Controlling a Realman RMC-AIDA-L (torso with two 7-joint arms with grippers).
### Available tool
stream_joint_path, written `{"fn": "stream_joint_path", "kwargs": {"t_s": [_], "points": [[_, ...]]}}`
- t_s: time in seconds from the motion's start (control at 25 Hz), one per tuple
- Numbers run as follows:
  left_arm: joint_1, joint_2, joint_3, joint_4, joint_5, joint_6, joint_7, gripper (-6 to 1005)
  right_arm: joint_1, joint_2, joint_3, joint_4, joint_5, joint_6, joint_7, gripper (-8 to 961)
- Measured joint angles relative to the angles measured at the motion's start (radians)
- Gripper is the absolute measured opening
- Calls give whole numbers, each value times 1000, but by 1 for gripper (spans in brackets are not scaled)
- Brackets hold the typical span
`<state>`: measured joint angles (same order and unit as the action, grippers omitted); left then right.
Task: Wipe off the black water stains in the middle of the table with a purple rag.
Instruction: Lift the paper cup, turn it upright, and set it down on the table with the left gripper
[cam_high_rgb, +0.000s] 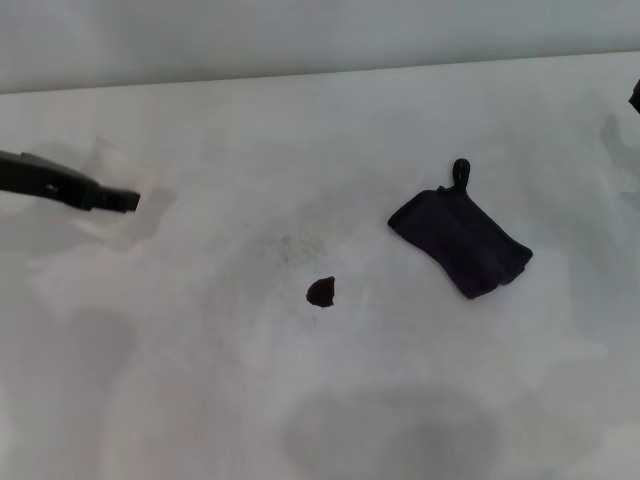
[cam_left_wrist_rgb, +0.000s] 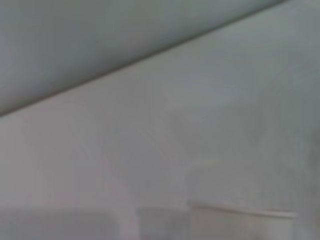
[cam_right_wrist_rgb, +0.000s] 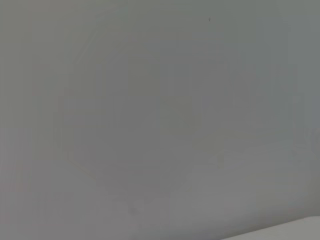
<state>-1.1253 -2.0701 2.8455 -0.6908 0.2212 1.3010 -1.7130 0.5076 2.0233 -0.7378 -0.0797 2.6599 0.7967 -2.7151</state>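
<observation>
Purple rag (cam_high_rgb: 461, 243) lies loose on counter (cam_high_rgb: 200, 400), apart from black water stains (cam_high_rgb: 321, 291). Left pincer (cam_high_rgb: 118, 201) & right pincer (cam_high_rgb: 635, 97): can't tell if apart. Risk: sloppy grab bunches rag, smears blot.

You've got loads of open tabletop (cam_high_rgb: 200, 400) around the black water stains (cam_high_rgb: 321, 291); nothing sits close on any side. The purple rag (cam_high_rgb: 462, 241) lies well apart to the right, reachable from every side. Only the grippers poke in, far off at the left and right edges.
</observation>
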Motion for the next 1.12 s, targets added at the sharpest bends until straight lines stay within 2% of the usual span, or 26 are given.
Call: {"fn": "stream_joint_path", "kwargs": {"t_s": [0.16,0.48,0.72,0.8,0.84,0.88,0.92,0.96,1.12], "points": [[42,-1,0,19,-151,-10,52,669,0,0,0,0,0,1,0,871],[218,-3,0,168,-582,-54,342,672,-1,0,-1,0,-1,1,0,871],[386,-5,-2,413,-931,-158,713,683,-3,-1,-7,0,-3,4,0,871],[402,-6,-2,449,-973,-172,776,688,-3,-1,-9,-1,-5,4,0,871],[459,-9,-2,579,-1137,-212,990,691,-2,-2,-10,-1,-5,4,0,871],[483,-10,-3,650,-1230,-235,1103,704,-1,-1,-11,-2,-7,5,0,871],[497,-11,-3,695,-1288,-253,1179,717,-1,-1,-11,-2,-7,5,0,871],[497,-11,-3,695,-1288,-253,1179,731,0,-1,-12,-1,-8,5,0,871],[522,-17,-3,813,-1386,-317,1389,757,2,1,-15,13,-9,12,0,870]]}}
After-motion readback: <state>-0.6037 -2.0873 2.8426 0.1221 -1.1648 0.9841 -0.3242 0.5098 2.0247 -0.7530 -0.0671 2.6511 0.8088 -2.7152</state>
